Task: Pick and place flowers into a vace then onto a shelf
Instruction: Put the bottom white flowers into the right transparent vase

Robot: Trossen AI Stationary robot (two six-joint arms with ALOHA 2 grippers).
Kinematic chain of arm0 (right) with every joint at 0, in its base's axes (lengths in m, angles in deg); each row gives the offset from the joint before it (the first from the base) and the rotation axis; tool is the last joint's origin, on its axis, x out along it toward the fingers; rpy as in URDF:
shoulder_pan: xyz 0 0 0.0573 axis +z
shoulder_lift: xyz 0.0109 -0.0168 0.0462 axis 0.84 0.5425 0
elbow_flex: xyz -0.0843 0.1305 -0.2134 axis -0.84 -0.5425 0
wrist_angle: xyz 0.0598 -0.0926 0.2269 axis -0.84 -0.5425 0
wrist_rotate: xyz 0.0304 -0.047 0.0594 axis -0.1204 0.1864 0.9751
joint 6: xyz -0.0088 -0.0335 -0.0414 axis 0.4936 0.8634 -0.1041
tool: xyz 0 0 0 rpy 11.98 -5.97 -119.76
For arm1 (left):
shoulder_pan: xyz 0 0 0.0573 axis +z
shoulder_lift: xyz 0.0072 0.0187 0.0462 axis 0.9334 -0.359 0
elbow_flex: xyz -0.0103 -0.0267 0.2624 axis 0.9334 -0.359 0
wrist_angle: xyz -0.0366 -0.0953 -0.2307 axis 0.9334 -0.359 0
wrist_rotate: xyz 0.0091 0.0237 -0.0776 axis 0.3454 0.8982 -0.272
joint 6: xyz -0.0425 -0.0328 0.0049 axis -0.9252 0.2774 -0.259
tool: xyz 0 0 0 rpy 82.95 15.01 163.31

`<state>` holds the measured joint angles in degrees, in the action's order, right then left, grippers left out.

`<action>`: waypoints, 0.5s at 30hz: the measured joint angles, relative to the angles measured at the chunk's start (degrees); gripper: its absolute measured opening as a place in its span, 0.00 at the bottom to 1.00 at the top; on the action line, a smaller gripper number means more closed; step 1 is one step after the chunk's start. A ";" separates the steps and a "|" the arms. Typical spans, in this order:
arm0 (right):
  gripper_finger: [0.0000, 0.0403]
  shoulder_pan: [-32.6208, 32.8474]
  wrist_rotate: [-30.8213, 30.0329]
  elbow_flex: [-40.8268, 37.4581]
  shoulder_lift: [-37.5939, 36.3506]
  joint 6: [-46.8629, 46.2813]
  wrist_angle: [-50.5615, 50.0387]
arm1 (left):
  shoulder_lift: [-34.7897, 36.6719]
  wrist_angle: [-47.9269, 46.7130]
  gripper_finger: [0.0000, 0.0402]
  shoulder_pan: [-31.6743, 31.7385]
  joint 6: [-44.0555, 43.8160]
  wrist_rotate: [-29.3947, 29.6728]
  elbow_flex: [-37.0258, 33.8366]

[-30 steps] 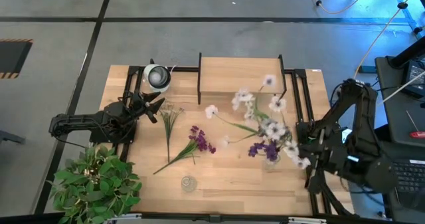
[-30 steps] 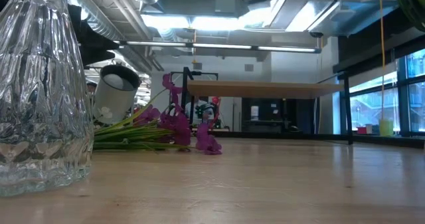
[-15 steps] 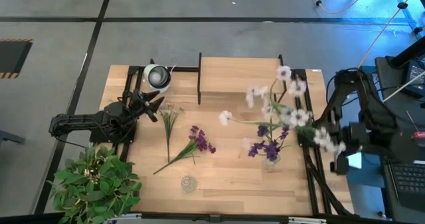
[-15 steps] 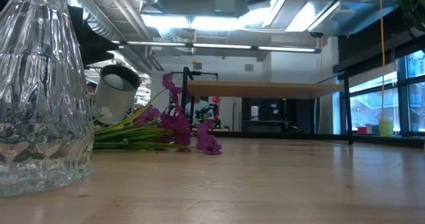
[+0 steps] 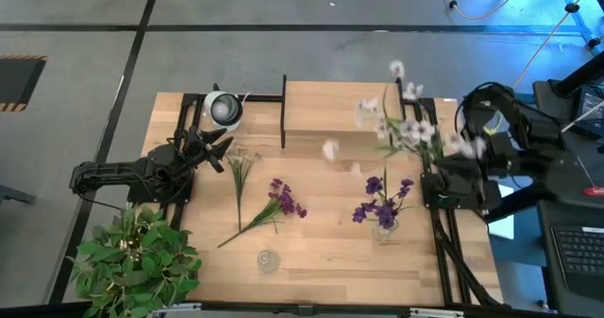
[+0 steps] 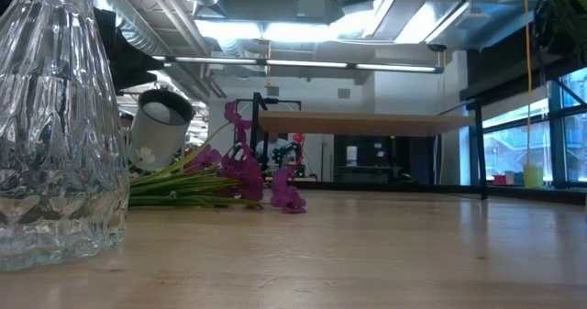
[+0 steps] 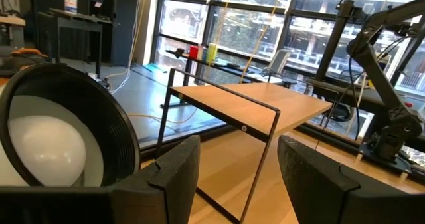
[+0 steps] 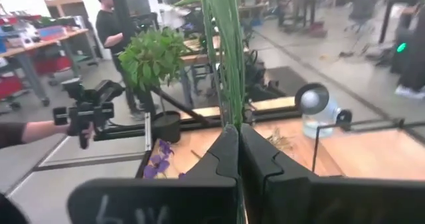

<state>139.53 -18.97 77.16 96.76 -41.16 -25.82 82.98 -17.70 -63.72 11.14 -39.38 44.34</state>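
Note:
My right gripper is shut on a bunch of white flowers, held in the air over the shelf's right end. In the right wrist view, its green stems rise from the shut fingers. A glass vase with purple blossoms stands below on the table. A purple flower and a pale thin one lie flat on the table. A small empty glass vase stands near the near edge. My left gripper waits open at the table's left. My right gripper pinches several green stems of the white bunch between its two shut fingers. The fingers lie across the stems. The bunch is lifted clear of the table, and its blossoms reach out toward the table's left and far side.
A bushy potted plant sits at the near left corner. A round white lamp-like object stands by the shelf's left end. A person stands in the room beyond. Bare wood lies between the two vases.
My right gripper has swung toward the table's far edge, carrying the white bunch. The blossoms were over the vase with the purple flowers and now hang over the shelf's right end. The purple flowers have stayed in the vase.

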 joint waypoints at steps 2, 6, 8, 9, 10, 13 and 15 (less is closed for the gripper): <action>0.00 0.73 0.20 0.01 -1.39 -1.43 -2.21 | 0.00 0.00 0.49 0.01 0.00 0.00 0.00; 0.00 2.21 2.21 -0.02 -4.78 -2.52 -4.91 | 0.00 0.00 0.49 -0.01 0.00 0.00 0.00; 0.00 2.78 4.37 -0.04 -7.02 -3.85 -6.44 | 0.00 0.02 0.49 0.00 0.00 -0.02 0.00; 0.00 3.10 5.63 -0.02 -8.11 -4.35 -6.86 | 0.00 0.02 0.49 0.00 0.00 -0.02 0.00; 0.00 3.40 7.31 -0.03 -9.17 -4.31 -7.05 | 0.00 0.04 0.49 0.01 0.00 -0.02 0.00; 0.00 4.05 13.24 -0.05 -12.38 0.14 -6.82 | 0.00 0.05 0.49 0.01 0.00 -0.02 0.00; 0.00 4.51 17.67 1.12 -13.39 3.66 -7.81 | 0.00 0.07 0.49 -0.01 0.00 -0.02 0.00</action>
<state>144.04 -1.30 78.28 83.36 -37.50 -33.63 82.98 -17.64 -63.73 11.14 -39.40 44.34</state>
